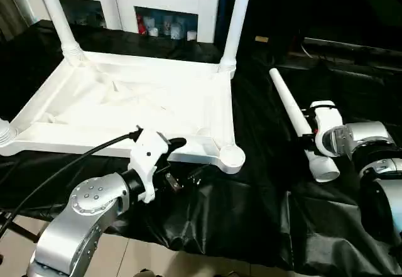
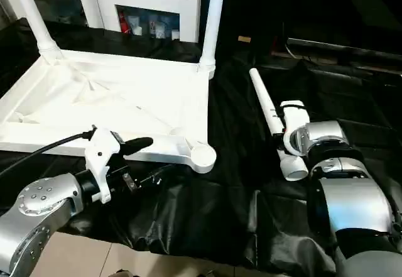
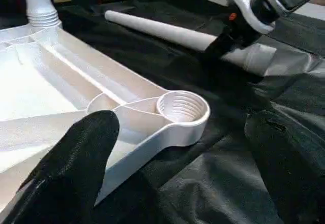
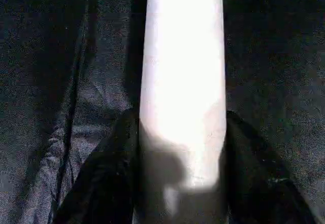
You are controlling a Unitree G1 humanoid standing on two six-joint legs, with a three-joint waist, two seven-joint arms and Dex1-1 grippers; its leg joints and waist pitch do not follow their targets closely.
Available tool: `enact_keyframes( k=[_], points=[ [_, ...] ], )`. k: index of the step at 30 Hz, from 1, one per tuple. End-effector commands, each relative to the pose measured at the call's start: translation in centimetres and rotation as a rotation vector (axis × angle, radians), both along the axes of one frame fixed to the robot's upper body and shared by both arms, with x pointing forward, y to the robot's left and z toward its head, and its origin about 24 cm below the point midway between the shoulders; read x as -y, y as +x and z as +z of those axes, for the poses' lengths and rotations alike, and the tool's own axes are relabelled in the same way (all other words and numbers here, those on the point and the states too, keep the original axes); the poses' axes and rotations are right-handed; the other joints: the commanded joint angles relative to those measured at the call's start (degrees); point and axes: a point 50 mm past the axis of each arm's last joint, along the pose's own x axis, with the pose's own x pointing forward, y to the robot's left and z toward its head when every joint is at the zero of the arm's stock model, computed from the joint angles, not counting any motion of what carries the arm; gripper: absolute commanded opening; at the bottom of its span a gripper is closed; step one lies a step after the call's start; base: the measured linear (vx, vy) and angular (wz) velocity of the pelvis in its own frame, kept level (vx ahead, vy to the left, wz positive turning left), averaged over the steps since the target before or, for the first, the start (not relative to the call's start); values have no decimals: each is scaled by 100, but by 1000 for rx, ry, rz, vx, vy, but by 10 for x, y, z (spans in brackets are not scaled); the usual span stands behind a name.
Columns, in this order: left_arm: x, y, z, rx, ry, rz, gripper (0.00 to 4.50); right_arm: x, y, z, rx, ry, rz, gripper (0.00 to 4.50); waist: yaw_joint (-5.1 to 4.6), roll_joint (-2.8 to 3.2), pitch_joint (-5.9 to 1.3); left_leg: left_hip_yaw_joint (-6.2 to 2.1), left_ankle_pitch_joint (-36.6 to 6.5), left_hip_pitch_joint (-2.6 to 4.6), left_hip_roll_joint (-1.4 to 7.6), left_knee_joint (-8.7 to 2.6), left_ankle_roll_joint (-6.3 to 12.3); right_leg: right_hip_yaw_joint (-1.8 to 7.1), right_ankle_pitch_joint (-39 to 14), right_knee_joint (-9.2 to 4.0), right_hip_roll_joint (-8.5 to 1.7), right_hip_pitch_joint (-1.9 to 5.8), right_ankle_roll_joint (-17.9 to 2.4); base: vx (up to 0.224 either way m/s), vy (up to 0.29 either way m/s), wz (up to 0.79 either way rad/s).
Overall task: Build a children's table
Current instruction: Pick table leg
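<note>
Your left gripper (image 3: 172,163) hangs released by the tabletop's (image 1: 125,101) empty socket (image 3: 182,108); your right gripper (image 4: 175,158) grasps the loose leg (image 1: 295,117).

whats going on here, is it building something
The robot is assembling a children's table. The tabletop lies upside down on black cloth with two legs already standing in its far corners. The right hand straddles a loose leg lying beside it, while the open left hand hovers by the empty near corner socket.
</note>
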Motion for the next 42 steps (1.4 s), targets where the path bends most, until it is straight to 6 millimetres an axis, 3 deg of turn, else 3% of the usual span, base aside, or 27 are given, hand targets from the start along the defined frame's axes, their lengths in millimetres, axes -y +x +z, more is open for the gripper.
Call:
enact_keyframes(
  k=[1,7,15,17,19,21,23,24,28,30,32,36,42],
  points=[
    [2,0,2,1,-2,-26,450,8,0,6,11,28,-49,185,23,-3,-471,-95,39,-2,331,-300,381,433,-428,-376,-661,393,-1126,0,0,0],
    [-2,10,4,13,-19,40,450,13,-1,12,56,137,-116,184,45,5,-466,-86,-142,-6,308,-286,316,434,-570,-414,-642,394,-1090,0,0,0],
    [1,33,19,37,-120,187,450,6,15,43,384,492,-165,184,86,-3,-483,-93,-209,1,297,-271,302,421,-759,-445,-633,394,-853,0,0,0],
    [4,37,21,31,-140,209,450,1,16,49,459,551,-122,184,104,-6,-484,-92,-175,-11,293,-273,346,417,-692,-449,-626,401,-845,0,0,0],
    [13,47,28,18,-215,258,450,-13,13,66,659,682,42,184,129,-25,-500,-98,-55,-31,294,-266,492,418,-494,-440,-636,429,-815,0,0,0],
    [20,52,36,8,-287,253,450,-23,5,77,760,783,141,184,162,-44,-511,-114,93,-26,303,-275,634,414,-442,-441,-652,433,-789,0,0,0],
    [28,55,46,-10,-369,227,450,-36,-6,87,819,874,240,184,154,-71,-507,-120,159,-36,301,-284,663,404,-485,-447,-645,435,-796,0,0,0],
    [30,56,49,-15,-394,218,450,-40,-10,90,830,899,277,184,197,-45,-515,-120,188,-10,310,-272,674,411,-491,-448,-656,423,-786,0,0,0],
    [40,61,62,-33,-484,184,450,-62,-29,99,842,996,480,184,265,-50,-493,-115,133,-10,284,-286,685,392,-905,-535,-645,420,-566,0,0,0],
    [50,64,72,-71,-592,138,450,-88,-50,98,786,1033,687,184,277,-57,-479,-123,153,-16,288,-302,659,383,-1102,-564,-633,416,-437,0,0,0],
    [53,65,76,-95,-637,128,450,-98,-57,92,753,1003,747,184,296,-43,-494,-143,189,14,327,-311,648,385,-1026,-548,-654,401,-480,0,0,0],
    [58,65,82,-119,-703,103,450,-113,-66,80,690,930,818,184,281,-52,-479,-146,123,4,335,-328,546,389,-1112,-578,-679,394,-540,0,0,0],
    [64,66,82,-160,-723,104,450,-131,-79,68,621,824,913,184,277,-72,-451,-153,18,6,331,-345,474,401,-1367,-621,-692,386,-309,0,0,0]
  ],
)
